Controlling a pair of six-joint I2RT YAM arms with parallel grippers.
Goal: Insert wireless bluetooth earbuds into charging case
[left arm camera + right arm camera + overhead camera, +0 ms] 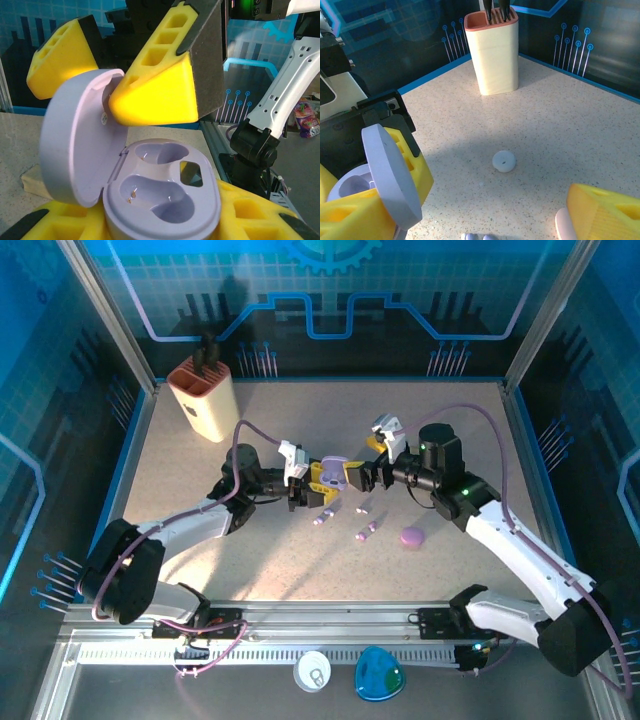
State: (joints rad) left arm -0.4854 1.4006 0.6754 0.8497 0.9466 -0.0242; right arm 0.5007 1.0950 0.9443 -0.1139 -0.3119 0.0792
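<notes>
Left jaws: pinching the base of the open lavender charging case [165, 200]. Its lid [75, 150] is raised and both wells are empty. Right jaws: spread, straddling the lid without clamping it. The earbuds [366, 531] lie loose on the tabletop [459, 417], on the near side of both jaws and clear of them — none is held.

Caution: if the right jaws close here, they would likely push the lid shut or lever the case out of the left pinch — the lid stands directly between them.

The left wrist view confirms the empty wells. The top view does not resolve them, but it gives the earbuds' position relative to the jaws
</notes>
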